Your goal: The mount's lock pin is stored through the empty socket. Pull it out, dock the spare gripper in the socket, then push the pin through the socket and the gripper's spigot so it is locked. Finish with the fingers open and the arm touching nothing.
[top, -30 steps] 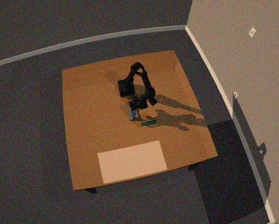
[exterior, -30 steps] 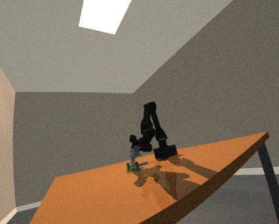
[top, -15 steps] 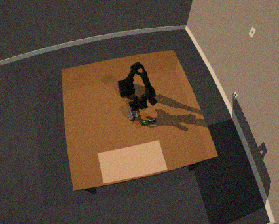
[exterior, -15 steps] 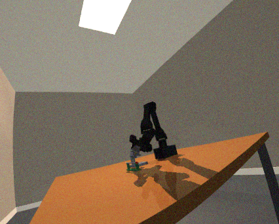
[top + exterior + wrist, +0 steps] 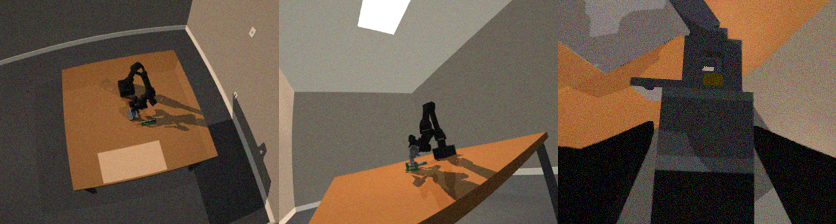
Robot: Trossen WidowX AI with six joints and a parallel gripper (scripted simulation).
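Note:
My gripper (image 5: 703,128) is open. Its black fingers stand on either side of the spare gripper's dark grey block (image 5: 705,117), with narrow gaps beside it. The block's front end meets the mount's dark socket (image 5: 690,65); a yellow patch and a small pale patch show in the socket's opening. Whether the spigot is fully seated cannot be told. A thin dark bar (image 5: 658,82) sticks out to the left at the joint; I cannot tell if it is the pin. The grey mount (image 5: 132,113) (image 5: 412,151) stands just below the arm's wrist.
A small green rack (image 5: 148,122) (image 5: 412,169) is on the table (image 5: 88,131) (image 5: 371,193) beside the mount. In the exterior view a grey bar (image 5: 422,163) lies by it. A pale rectangle (image 5: 132,162) is near the table's front edge.

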